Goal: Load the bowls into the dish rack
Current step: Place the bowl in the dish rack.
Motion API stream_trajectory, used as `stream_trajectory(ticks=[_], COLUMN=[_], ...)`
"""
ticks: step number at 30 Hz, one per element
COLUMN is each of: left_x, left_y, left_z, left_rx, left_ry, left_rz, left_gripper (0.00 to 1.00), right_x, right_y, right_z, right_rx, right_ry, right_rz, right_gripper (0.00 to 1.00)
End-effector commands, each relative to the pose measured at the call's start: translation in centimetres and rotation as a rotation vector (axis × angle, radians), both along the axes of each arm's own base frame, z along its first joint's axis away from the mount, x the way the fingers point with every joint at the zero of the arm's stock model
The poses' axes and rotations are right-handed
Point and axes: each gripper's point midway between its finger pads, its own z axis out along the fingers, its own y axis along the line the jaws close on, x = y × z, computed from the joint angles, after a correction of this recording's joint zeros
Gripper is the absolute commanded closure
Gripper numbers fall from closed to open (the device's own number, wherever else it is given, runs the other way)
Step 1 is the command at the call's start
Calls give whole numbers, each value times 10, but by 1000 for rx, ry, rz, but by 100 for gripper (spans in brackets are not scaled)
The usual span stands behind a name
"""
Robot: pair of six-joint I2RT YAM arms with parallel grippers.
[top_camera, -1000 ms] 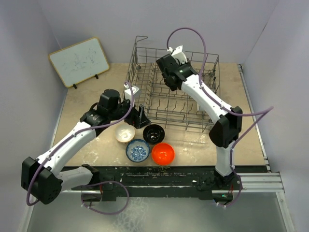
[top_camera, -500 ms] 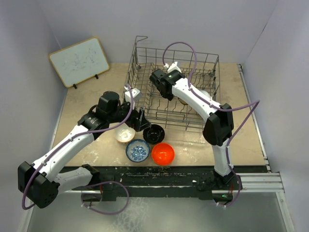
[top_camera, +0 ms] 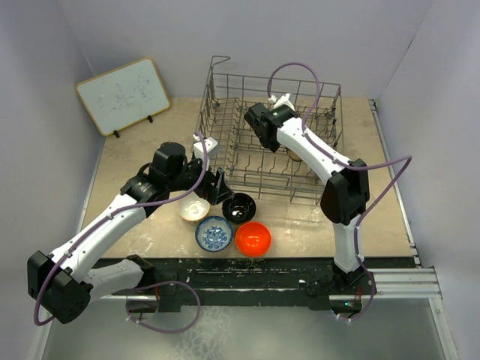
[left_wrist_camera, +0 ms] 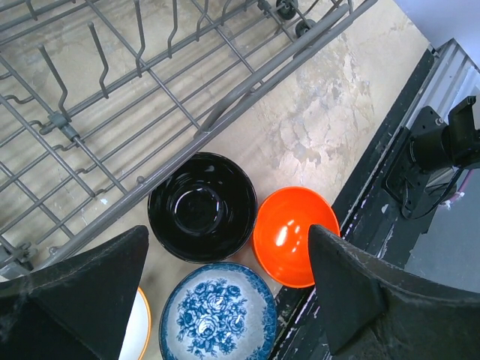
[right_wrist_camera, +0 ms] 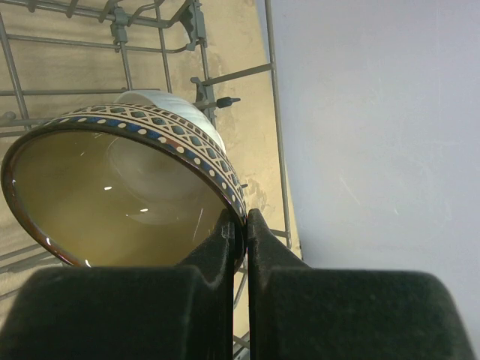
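Four bowls sit on the table in front of the dish rack [top_camera: 247, 161]: a black one [top_camera: 239, 207], an orange-red one [top_camera: 253, 238], a blue-and-white one [top_camera: 214, 233] and a cream one [top_camera: 193, 209]. My left gripper [top_camera: 220, 187] hangs open above them; in the left wrist view its fingers straddle the black bowl [left_wrist_camera: 201, 206], the orange-red bowl [left_wrist_camera: 289, 234] and the blue-and-white bowl [left_wrist_camera: 217, 311]. Inside the dish rack [right_wrist_camera: 161, 45], my right gripper [right_wrist_camera: 238, 225] is shut on the rim of the brown-rimmed bowl [right_wrist_camera: 112, 195], tilted on edge. A white bowl [right_wrist_camera: 169, 105] lies behind it.
A white board [top_camera: 124, 94] leans against the wall at the back left. The rack's front rail [left_wrist_camera: 225, 120] runs just beyond the black bowl. The table's black front edge [left_wrist_camera: 375, 195] lies in front of the orange-red bowl.
My right arm has shifted left and then back right inside the rack with the brown-rimmed bowl. My left gripper barely moved above the bowls, then held still.
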Motion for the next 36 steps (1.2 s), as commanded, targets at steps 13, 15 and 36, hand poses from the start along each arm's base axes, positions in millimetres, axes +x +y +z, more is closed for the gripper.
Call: stream_trajectory(ticks=[13, 15, 36], left_x=[6, 6, 0], left_y=[-5, -5, 24], left_z=[15, 15, 103], left_rx=[-20, -20, -86], left_ry=[-63, -62, -247], left_rz=[-14, -14, 73], left_gripper=[10, 10, 12], right_x=[23, 24, 15], right_y=[5, 7, 67], right_z=[85, 91, 87], right_rx=[-117, -140, 396], right_ry=[-204, -200, -207], right_rz=[4, 9, 301], right_gripper=[100, 100, 100])
